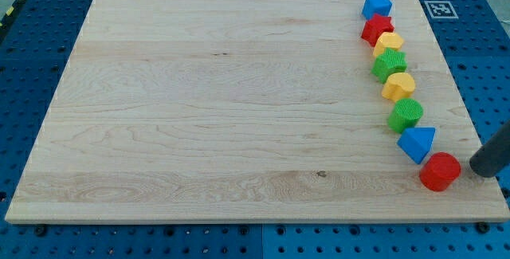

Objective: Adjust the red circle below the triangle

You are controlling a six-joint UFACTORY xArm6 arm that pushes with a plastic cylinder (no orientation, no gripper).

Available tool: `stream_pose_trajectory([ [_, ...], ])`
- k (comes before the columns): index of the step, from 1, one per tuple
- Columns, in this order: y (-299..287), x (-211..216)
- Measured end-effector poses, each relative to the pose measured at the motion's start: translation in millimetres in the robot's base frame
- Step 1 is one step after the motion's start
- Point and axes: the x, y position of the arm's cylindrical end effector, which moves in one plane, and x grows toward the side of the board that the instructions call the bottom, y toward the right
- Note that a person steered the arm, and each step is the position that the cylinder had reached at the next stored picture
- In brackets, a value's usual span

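The red circle lies near the board's bottom right corner. The blue triangle sits just above and left of it, touching or nearly touching. My tip is at the view's right edge, just right of the red circle, with a small gap between them. Only the rod's lower end shows. Above the triangle runs a line of blocks: a green circle, a yellow block, a green block, a yellow block, a red block and a blue block.
The wooden board lies on a blue pegboard table. A black-and-white marker tag sits off the board's top right corner. The board's right edge runs close to the red circle.
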Motion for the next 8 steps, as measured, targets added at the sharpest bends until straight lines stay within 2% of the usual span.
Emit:
stream_pose_trajectory([
  [6, -40.0, 1.0],
  [8, 16.2, 4.4],
])
